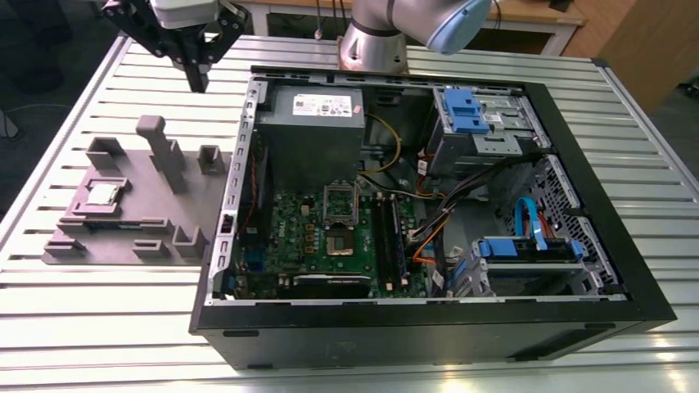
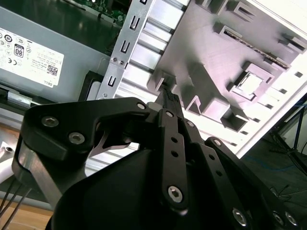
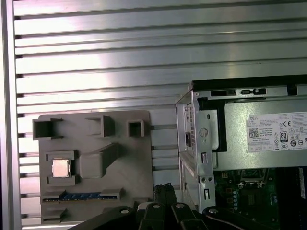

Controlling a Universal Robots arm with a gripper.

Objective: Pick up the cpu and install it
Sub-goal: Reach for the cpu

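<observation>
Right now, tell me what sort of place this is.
Probably a robotics lab bench: an open desktop case on a slatted metal table, a robot arm beside it, and a plastic tray holding the cpu.

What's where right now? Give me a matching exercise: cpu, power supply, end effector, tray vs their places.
1. cpu
2. power supply
3. end effector
4. tray

A. inside the open case
B. in the air above the slatted table, holding nothing
C. on the table beside the case
D. in a recess of the tray

Pairs: 1-D, 2-A, 3-B, 4-C
</observation>
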